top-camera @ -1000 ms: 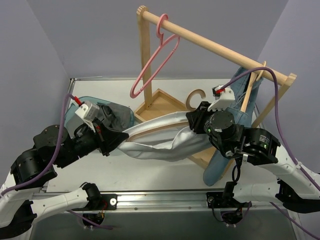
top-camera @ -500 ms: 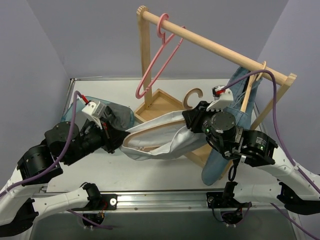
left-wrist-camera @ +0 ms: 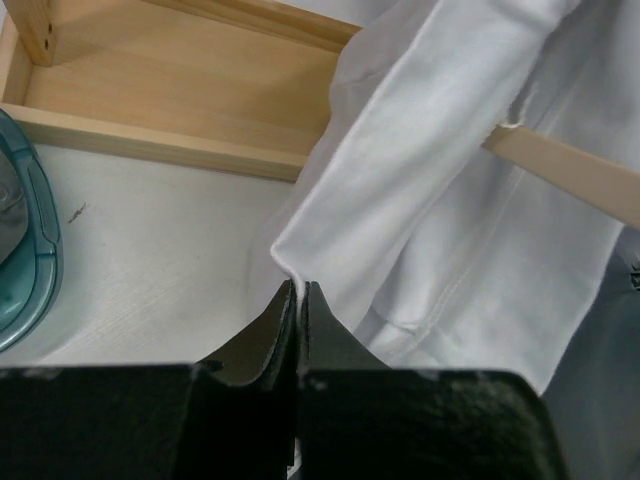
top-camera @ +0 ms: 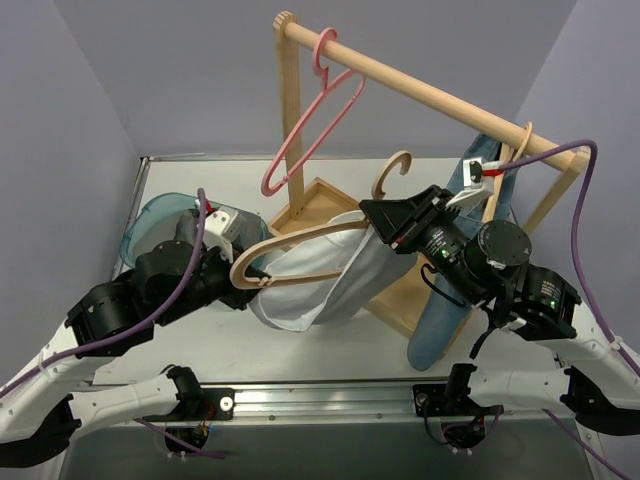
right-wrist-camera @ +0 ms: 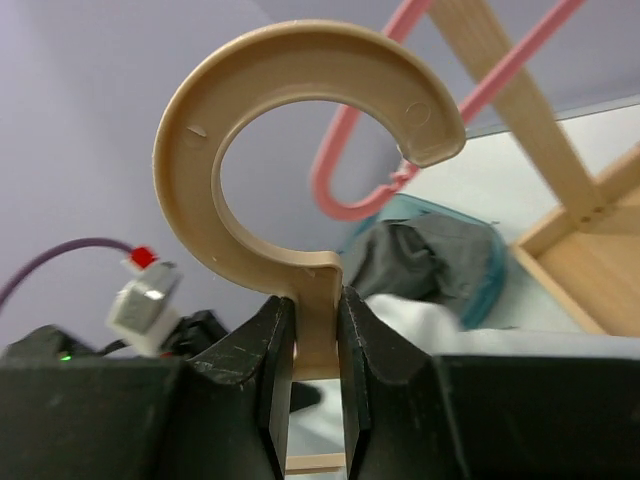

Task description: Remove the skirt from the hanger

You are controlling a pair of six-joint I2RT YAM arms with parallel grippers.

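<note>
White skirt (top-camera: 320, 285) bunched lower | left fingers (left-wrist-camera: 275, 335) pinch it | right fingers (right-wrist-camera: 265, 350) clamp raised hanger (right-wrist-camera: 185, 190)

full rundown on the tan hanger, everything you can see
The tan hanger looks like smooth light wood, with a wide open C-shaped hook and a flat neck. The right hand is shut on that neck and holds it off the rack, roughly level above the table. The white skirt hangs bunched on it. The hanger's curved far end sticks out bare near the left hand, which pinches the skirt, not the hanger.
</note>
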